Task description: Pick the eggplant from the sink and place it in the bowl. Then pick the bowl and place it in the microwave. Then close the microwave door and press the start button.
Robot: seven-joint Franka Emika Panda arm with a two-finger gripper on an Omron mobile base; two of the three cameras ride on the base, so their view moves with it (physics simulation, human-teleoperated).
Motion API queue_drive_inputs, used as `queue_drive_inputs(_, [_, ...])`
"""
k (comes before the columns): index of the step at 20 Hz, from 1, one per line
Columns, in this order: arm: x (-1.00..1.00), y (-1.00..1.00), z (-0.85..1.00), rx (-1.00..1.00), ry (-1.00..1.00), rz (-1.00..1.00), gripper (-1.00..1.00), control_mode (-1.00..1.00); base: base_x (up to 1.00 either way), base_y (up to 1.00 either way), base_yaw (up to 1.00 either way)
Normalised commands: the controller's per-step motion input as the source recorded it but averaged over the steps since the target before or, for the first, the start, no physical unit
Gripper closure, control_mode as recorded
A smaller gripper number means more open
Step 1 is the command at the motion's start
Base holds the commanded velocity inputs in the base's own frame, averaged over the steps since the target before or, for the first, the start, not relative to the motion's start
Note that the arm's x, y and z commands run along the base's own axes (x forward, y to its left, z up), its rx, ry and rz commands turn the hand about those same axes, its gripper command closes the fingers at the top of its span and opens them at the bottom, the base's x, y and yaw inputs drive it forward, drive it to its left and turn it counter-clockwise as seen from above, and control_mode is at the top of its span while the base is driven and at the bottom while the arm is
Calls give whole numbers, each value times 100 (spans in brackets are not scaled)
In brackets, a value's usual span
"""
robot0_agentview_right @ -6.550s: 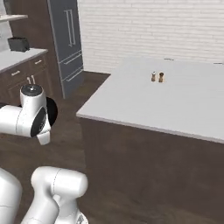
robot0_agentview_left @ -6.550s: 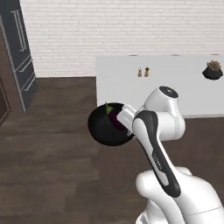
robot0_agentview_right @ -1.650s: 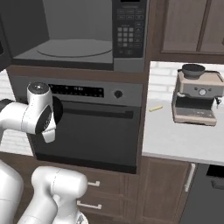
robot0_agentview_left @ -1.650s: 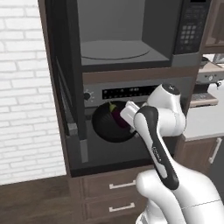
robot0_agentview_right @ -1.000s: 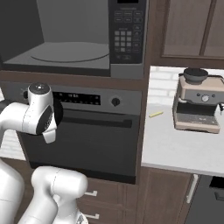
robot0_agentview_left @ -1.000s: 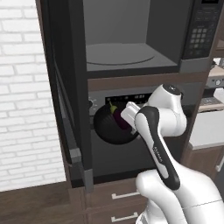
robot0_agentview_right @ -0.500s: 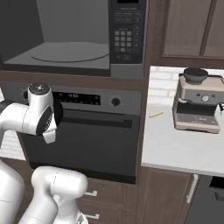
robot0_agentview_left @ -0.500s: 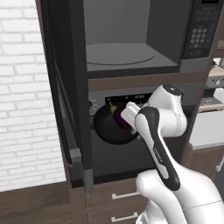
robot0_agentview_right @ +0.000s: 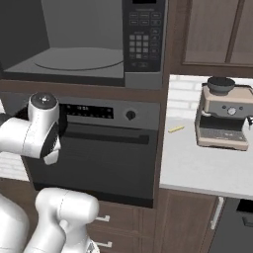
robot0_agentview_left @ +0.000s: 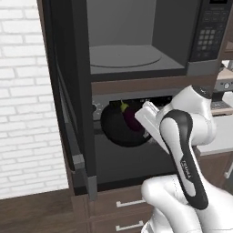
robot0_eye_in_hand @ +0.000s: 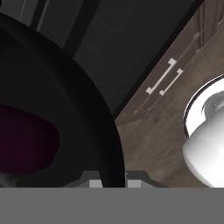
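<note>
Since a second ago the base views have held steady on the wall unit, and the bowl (robot0_agentview_left: pixel 122 128) with the eggplant (robot0_agentview_left: pixel 131 119) in it sits at much the same height in front of the oven; six seconds back the cameras looked over a kitchen island, so the base has driven here.

Nearest, in the hand view, the gripper (robot0_eye_in_hand: pixel 114 183) shows its two tips pressed onto the black rim of the bowl (robot0_eye_in_hand: pixel 94 131), one on each side of the rim, clamped on it. The dark purple eggplant (robot0_eye_in_hand: pixel 26 142) lies inside the bowl (blurred at this range). Beyond the rim are dark cabinet fronts, a wooden floor and two pale drawer handles (robot0_eye_in_hand: pixel 165 78).

In the left base view the white arm (robot0_agentview_left: pixel 184 150) rises from the lower right and holds the bowl tilted, its open side toward the camera, before the oven (robot0_agentview_left: pixel 132 159) below the microwave. The eggplant's green cap points up and to the left. The bowl hangs below the microwave's opening, not in it.

Farther back, the microwave (robot0_agentview_left: pixel 136 50) stands open, its turntable (robot0_agentview_left: pixel 123 57) bare, its keypad (robot0_agentview_right: pixel 143 34) on the right. The microwave door (robot0_agentview_left: pixel 68 95) is swung out to the left, edge-on to the camera.

To the right, on the white tabletop (robot0_agentview_right: pixel 202 165), stand a coffee machine (robot0_agentview_right: pixel 222 113) and a small yellow item (robot0_agentview_right: pixel 176 129).
</note>
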Motion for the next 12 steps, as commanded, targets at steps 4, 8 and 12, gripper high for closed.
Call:
queue_drive_inputs(4, [-2, 3, 80, 4, 0, -13, 100, -100, 0, 0, 0])
queue_drive_inputs(8, [0, 0, 74, 0, 7, -13, 100, -100, 0, 0, 0])
queue_drive_inputs(12, [1, 0, 74, 0, 12, -12, 100, -100, 0, 0, 0])
